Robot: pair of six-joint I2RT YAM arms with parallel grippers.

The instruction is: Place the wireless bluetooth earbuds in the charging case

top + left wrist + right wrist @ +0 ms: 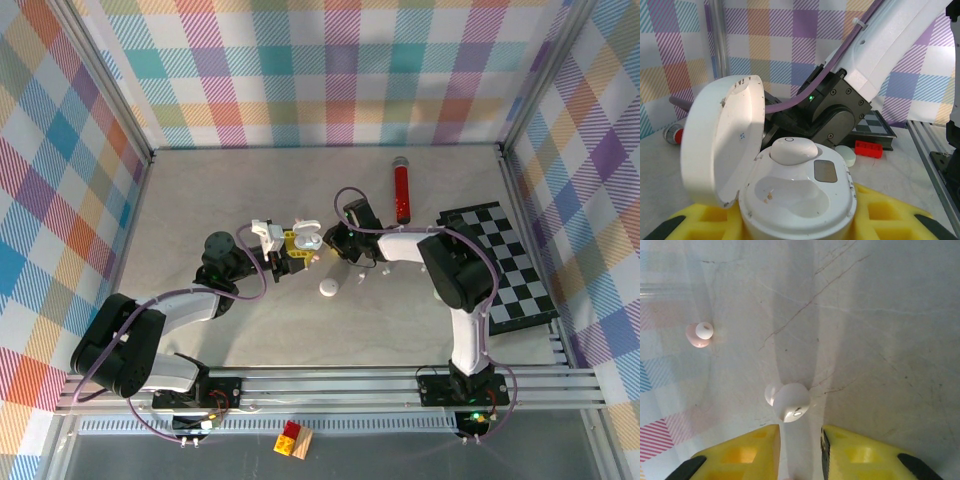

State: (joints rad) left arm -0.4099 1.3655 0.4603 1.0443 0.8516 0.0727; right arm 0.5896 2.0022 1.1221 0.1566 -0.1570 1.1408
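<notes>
White glossy plastic, the open pebble-shaped charging case is clamped between the left gripper's yellow foam pads over the grey worktop's middle, one seated white earbud inside. A loose pale short-stemmed earbud sits right at the right gripper's narrowly parted fingertips; whether they pinch it I cannot tell. It is likely light, hard and slippery: grip across the bulb, gently.
</notes>
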